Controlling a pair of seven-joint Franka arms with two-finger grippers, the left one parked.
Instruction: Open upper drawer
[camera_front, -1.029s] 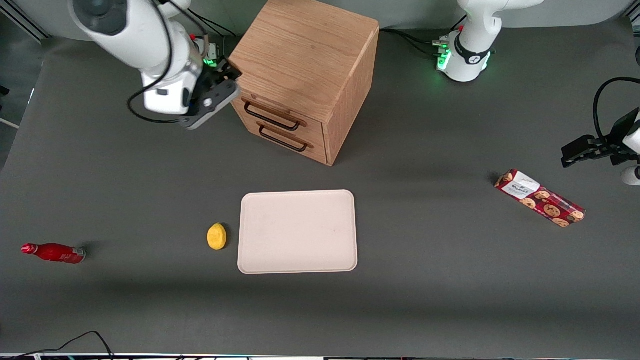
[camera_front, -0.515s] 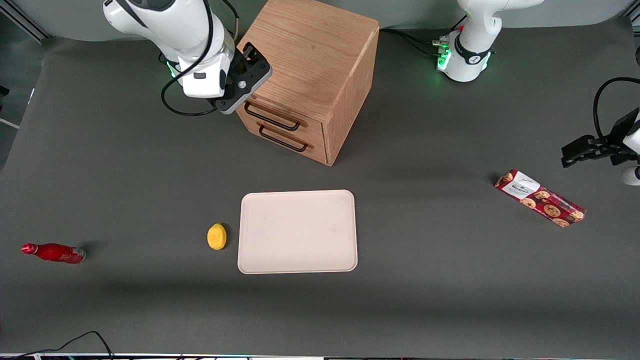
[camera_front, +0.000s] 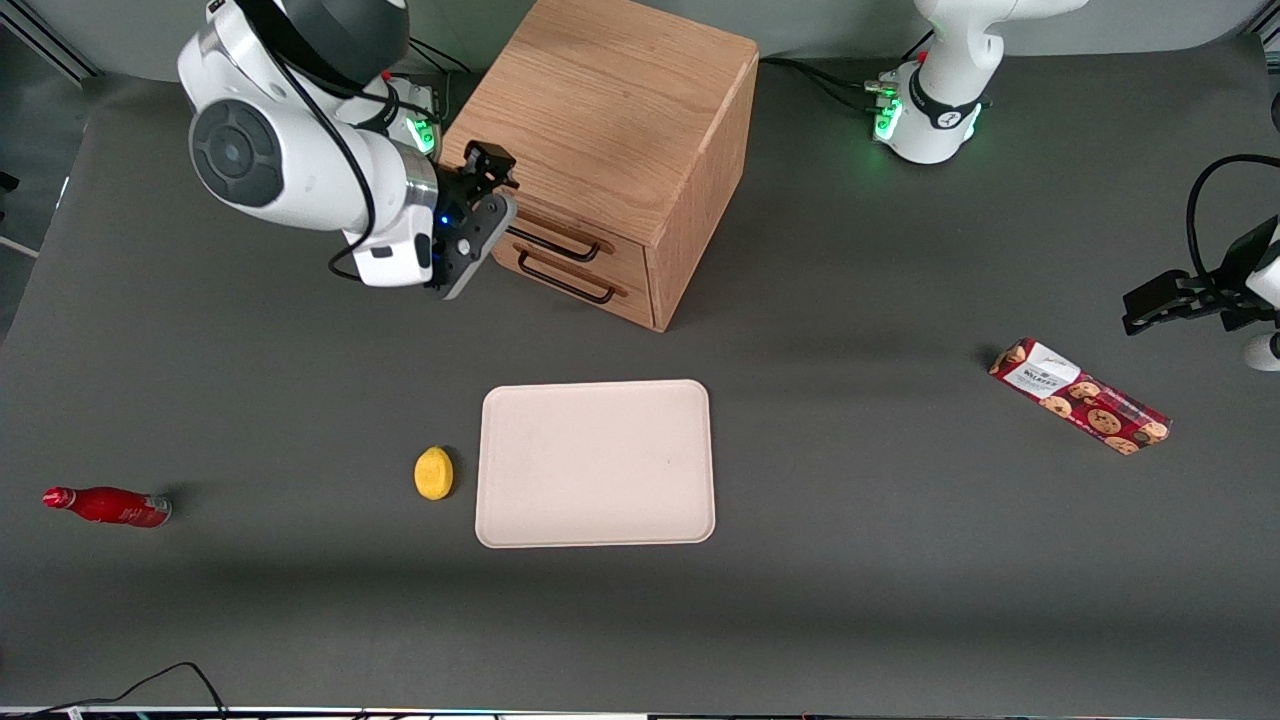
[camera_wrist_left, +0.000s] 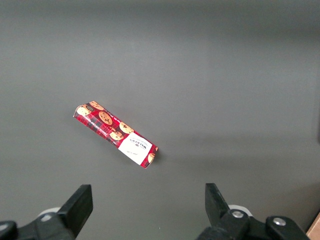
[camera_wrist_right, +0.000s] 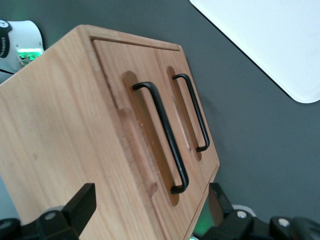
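1. Our gripper (camera_front: 478, 215) has swung down and rotated in the last second: it was off toward the working arm's end, then rode up against the cabinet's top corner, and now is still high at the front corner, above the drawers. Its fingers (camera_wrist_right: 82, 205) stand well apart with nothing between them.
2. Just beside the gripper is the upper drawer (camera_front: 560, 238), shut flush in the cabinet (camera_front: 610, 110). Its dark bar handle (camera_wrist_right: 162, 135) lies straight ahead of the open jaws in the right wrist view, not yet touched.
3. Directly under it is the lower drawer (camera_front: 570, 280), also shut, with its matching handle (camera_wrist_right: 194, 112) one step farther from the fingers.
4. We judge this a pre-grasp alignment: next the fingers must straddle the nearer bar, not the lower one.
5. Well away from the gripper, nearer the front camera, the worktop (camera_front: 900, 560) carries a tray (camera_front: 596, 462), a lemon (camera_front: 433, 472), a red bottle (camera_front: 107, 505) and a biscuit packet (camera_front: 1080, 396).
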